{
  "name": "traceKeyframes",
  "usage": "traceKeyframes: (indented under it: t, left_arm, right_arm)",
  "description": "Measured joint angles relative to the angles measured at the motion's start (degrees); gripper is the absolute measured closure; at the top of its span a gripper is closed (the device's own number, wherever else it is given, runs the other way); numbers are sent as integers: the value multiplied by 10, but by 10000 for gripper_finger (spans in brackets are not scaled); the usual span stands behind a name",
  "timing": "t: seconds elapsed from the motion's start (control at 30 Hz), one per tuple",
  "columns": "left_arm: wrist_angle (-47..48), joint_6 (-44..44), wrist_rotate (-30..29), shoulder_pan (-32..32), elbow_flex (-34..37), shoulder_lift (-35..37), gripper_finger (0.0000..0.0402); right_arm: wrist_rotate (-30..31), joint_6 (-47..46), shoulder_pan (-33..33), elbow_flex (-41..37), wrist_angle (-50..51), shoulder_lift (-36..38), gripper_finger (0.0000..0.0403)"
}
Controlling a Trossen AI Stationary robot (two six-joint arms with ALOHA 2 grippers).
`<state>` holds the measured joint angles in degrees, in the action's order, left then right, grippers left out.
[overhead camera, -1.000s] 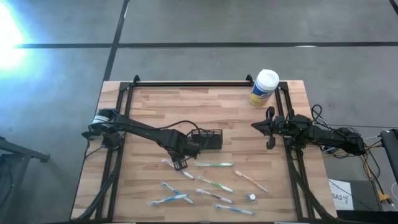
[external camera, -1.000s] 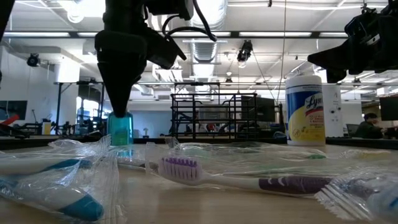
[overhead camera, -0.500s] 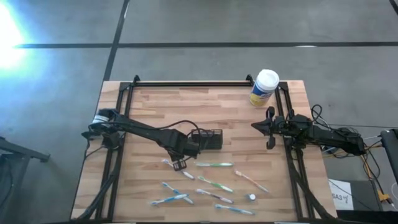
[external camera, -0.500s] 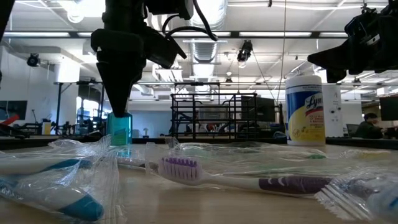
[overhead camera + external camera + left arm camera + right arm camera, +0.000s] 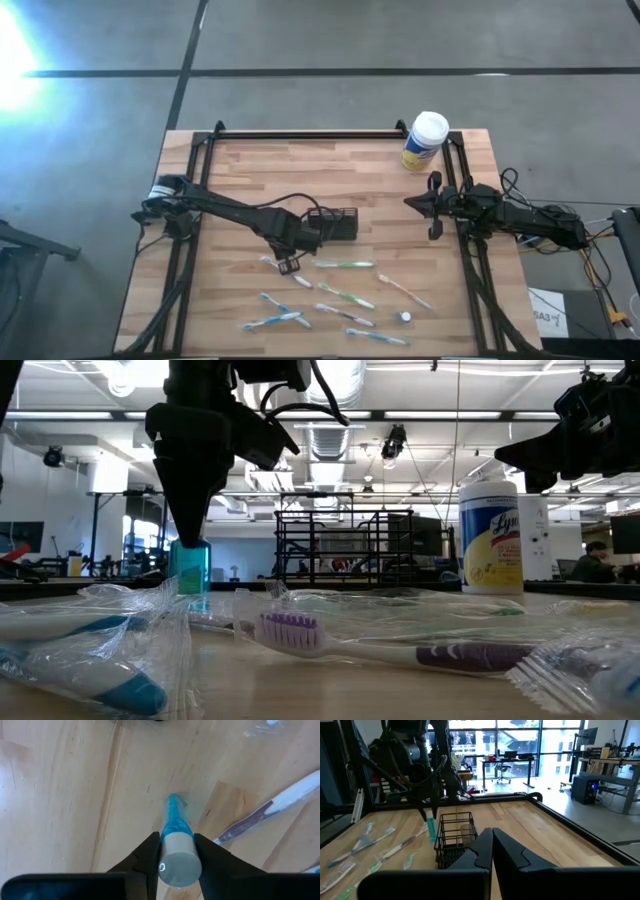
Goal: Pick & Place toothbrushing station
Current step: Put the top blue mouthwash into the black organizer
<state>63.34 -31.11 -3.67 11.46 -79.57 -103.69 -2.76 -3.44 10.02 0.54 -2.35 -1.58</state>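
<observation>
The toothbrushing station (image 5: 337, 222) is a small black wire box standing on the wooden table near its middle; it also shows in the right wrist view (image 5: 454, 840). My left gripper (image 5: 290, 263) hangs just near-left of it, shut on a blue translucent tube (image 5: 174, 825) with a pale cap, which also shows in the low view (image 5: 190, 568). My right gripper (image 5: 432, 205) is shut and empty, held above the table's right side. My left gripper pinches the tube's capped upper end (image 5: 178, 864) between its two fingers (image 5: 150, 851). The fingers come from above, pointing down. The tube stands upright below them, its lower tip (image 5: 172, 799) at the table top; whether it rests there I cannot tell.
Several toothbrushes (image 5: 345, 265), some in clear wrappers (image 5: 90, 630), lie across the table's near half, with a small white cap (image 5: 404, 317). A yellow white-capped canister (image 5: 424, 141) stands at the far right corner. Black frame rails (image 5: 300, 134) run along the table's edges.
</observation>
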Motion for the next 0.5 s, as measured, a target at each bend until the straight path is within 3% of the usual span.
traceKeyframes:
  t: [0.27, 0.5]
  left_arm:
    - [4, 0, 0, 0, 0, 8, 303]
    - [28, 21, -12, -1, -25, 60, 303]
  right_arm:
    - [0, 0, 0, 0, 0, 0, 394]
    - [0, 0, 0, 0, 0, 0, 394]
